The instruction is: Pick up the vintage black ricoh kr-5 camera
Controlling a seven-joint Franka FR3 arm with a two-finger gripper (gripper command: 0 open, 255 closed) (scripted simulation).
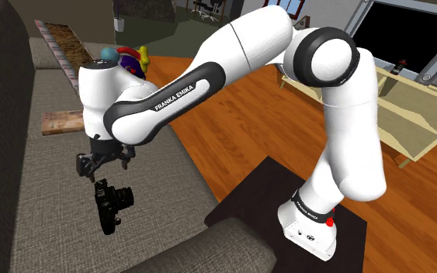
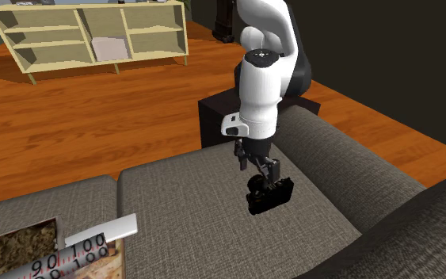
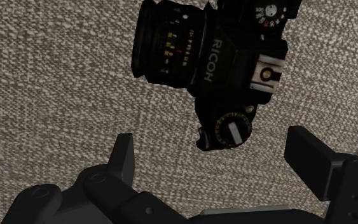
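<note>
Camera (image 1: 112, 203): black Ricoh, sits on grey woven sofa cushion (image 1: 46, 209), top plate facing up, lens pointing sideways along the seat.
Gripper (image 1: 104, 164): fingers spread, holding nothing.
Relation: gripper just above camera; camera past the fingertips, not between them.

"What was the room like?"

"A grey woven sofa (image 2: 189, 198) stood on a glossy orange-brown plank floor (image 2: 94, 119)."

"And beyond it?"

"1 pale wooden shelf unit (image 2: 94, 36) on slanted legs, well apart from the sofa. In the shoulder view, 1 dark pane in a grey frame (image 1: 410, 27)."
</note>
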